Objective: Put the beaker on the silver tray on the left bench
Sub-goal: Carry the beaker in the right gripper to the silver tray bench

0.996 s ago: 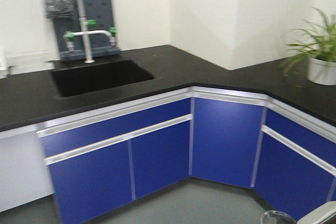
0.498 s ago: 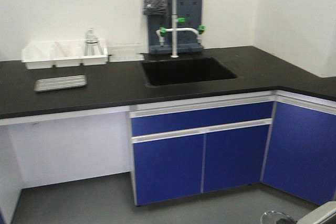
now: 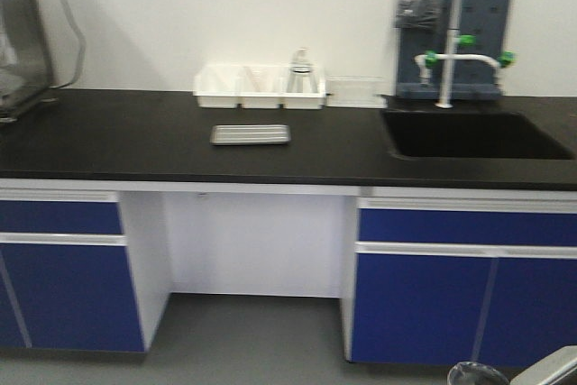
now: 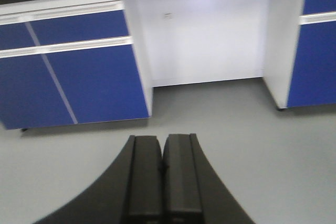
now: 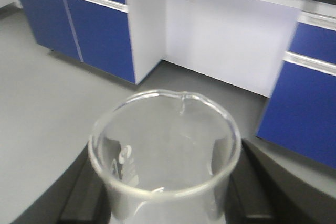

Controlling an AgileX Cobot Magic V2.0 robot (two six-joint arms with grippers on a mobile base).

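1. Beaker [image 5: 165, 156]: clear thin-walled glass with its open rim up, filling the lower centre of the right wrist view. There are faint printed marks on its wall, and no liquid that I can make out.
2. Right gripper [image 5: 168, 203]: clamped on the beaker, with a dark finger on either side of the glass below the rim. The load hangs over the grey floor [image 5: 47, 87], facing the knee gap under the bench and not yet over the worktop.
3. Left gripper [image 4: 163, 177]: pads pressed flat together with nothing between them, pointing forward and tipped slightly down.
4. Silver tray [image 3: 251, 134]: lies flat on the black bench [image 3: 108, 142] at the centre of the front view. It sits just in front of the white bins [image 3: 260, 87], and the sink [image 3: 478, 132] is well off to its right.
5. Handling, as a judgement: light, rigid and brittle, with a smooth wall likely to slip on the pads.
   - The best hold is across the side wall below the rim — firm but not crushing.
   - Carry it upright and lower it softly, because glass on shiny metal may skid or chip.
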